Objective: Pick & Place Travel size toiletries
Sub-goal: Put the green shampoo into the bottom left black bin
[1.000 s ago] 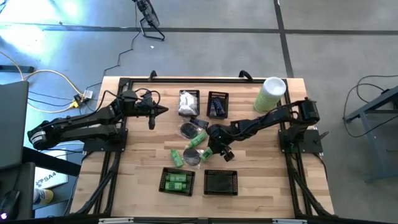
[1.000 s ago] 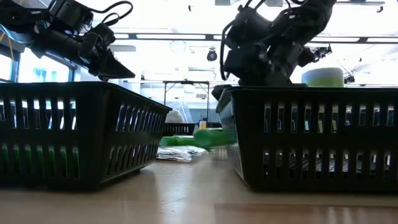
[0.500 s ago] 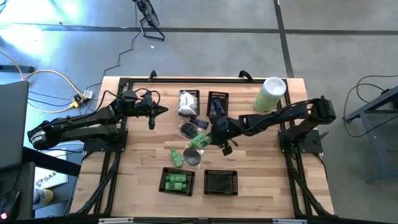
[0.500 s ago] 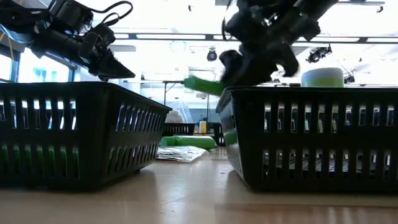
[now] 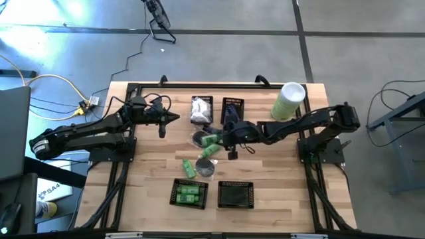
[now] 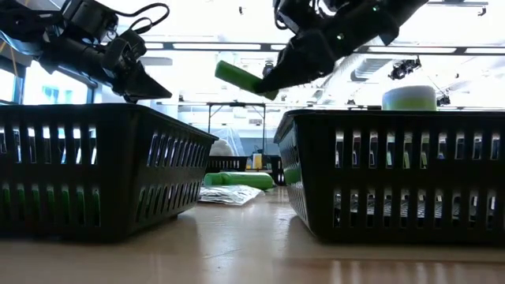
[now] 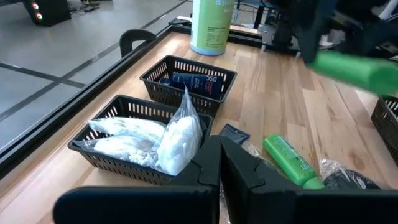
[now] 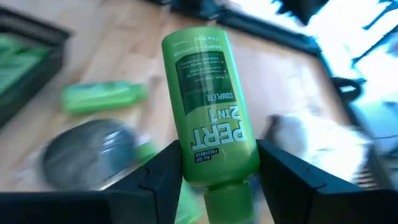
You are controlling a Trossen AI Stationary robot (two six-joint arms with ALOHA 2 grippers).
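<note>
Carrying green shampoo bottle, clamped in right gripper, aloft above table pile; heading next, probably, toward basket of white bags. Parking left gripper, closed and empty.

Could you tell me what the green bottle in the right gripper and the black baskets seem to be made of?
The green bottle, held in the right gripper, looks like smooth, glossy plastic: it carries printed white lettering and a soft sheen. The black baskets look like moulded matte plastic, judging by their even slotted walls and thick rims, though coated metal cannot be ruled out.
</note>
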